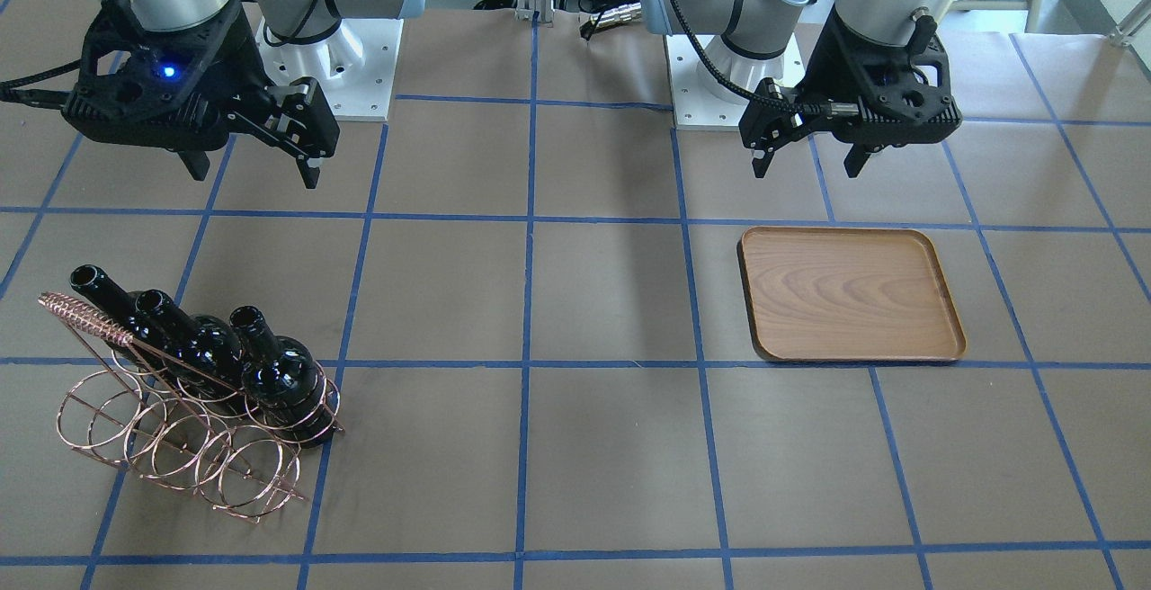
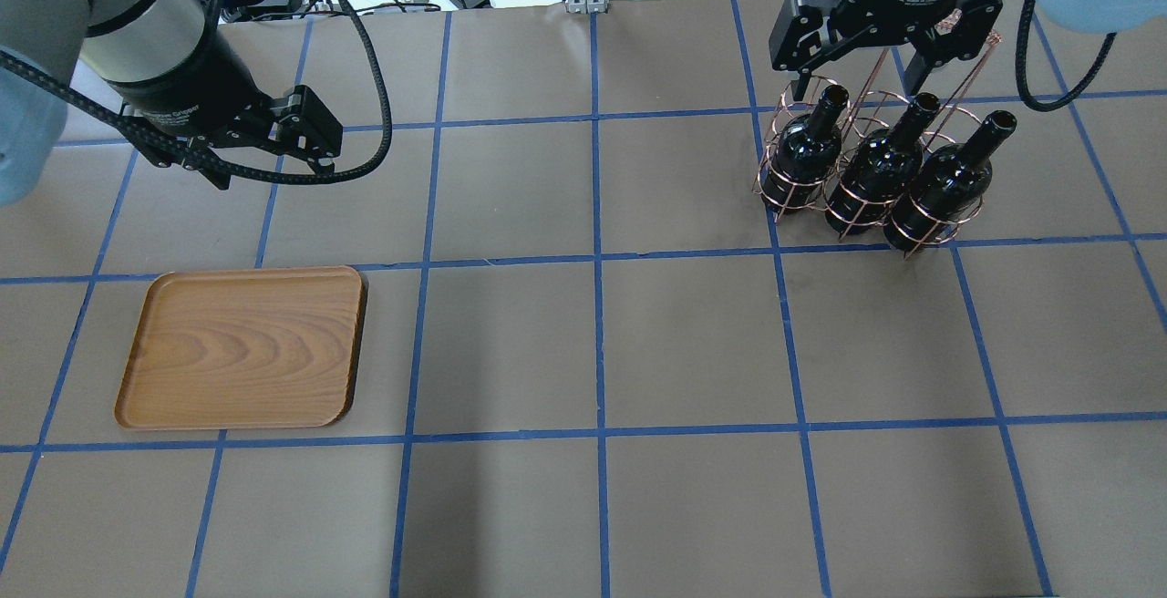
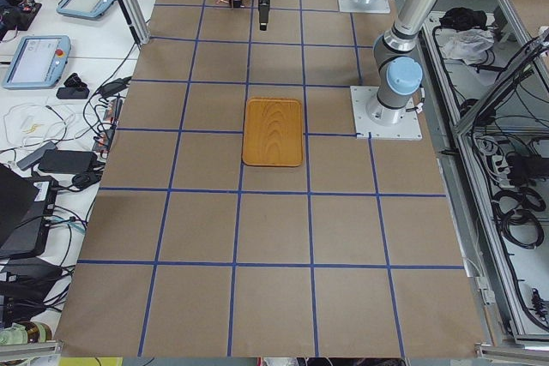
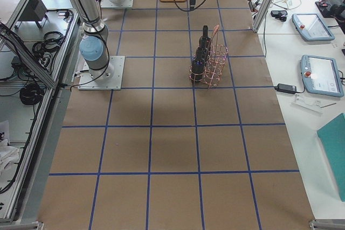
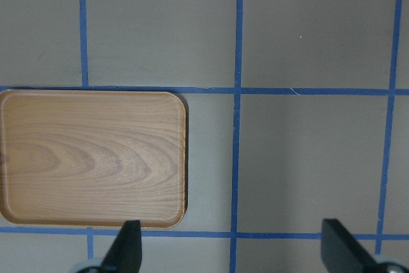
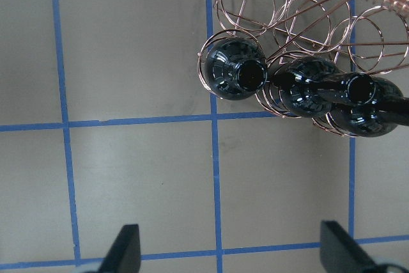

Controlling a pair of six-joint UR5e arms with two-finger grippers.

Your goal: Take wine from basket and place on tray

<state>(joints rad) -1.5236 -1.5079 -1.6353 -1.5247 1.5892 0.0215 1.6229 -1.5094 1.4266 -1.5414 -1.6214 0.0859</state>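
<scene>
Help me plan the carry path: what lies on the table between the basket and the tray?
Nothing but bare table with blue tape lines separates the basket from the tray, as the overhead view shows.

Overhead looks down from behind the robot, front cam faces it; both share the tray (image 1: 850,293) and basket (image 1: 193,451). Side cams sit far off at each end, wrist cams stare straight down.

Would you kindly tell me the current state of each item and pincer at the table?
Wine bottles: three, upright in the basket, uncorked, none gripped.
Basket: standing on the table, one row filled, other row empty.
Tray: flat on the table, empty.
Left pincer: open, holding nothing.
Right pincer: open, holding nothing.
</scene>
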